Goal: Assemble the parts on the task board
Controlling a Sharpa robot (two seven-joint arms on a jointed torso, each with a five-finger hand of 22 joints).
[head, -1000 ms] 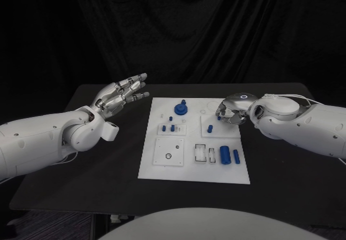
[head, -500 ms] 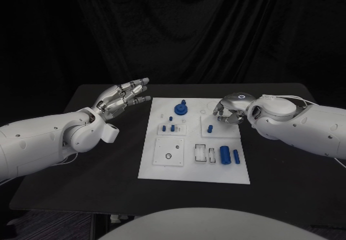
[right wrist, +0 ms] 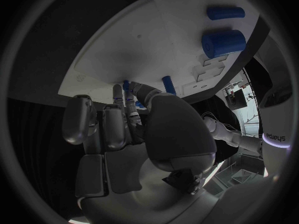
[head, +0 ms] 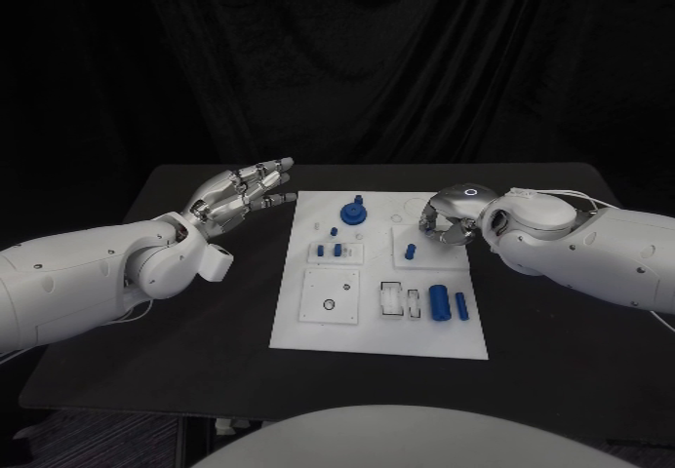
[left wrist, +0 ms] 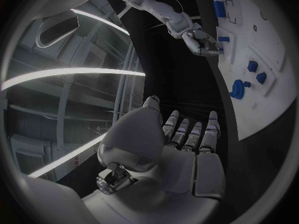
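Right hand [head: 448, 216] sits curled over the upper right of the task board [head: 377, 336]; can't tell if it grips anything, fingertips hidden. Left hand [head: 239, 190] hovers upper left off the board, fingers apart, holding nothing. Two blue cylinders [head: 440, 301] lie lower right; small pegs mid-board too tiny to count

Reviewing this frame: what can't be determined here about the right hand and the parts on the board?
- Whether the silver right hand holds a part: in the head view its curled fingers hide the fingertips; in the right wrist view the palm covers them.
- What the small blue pegs on the white task board sit in: too small in the head view.
- Board's far right corner: hidden under the right hand.
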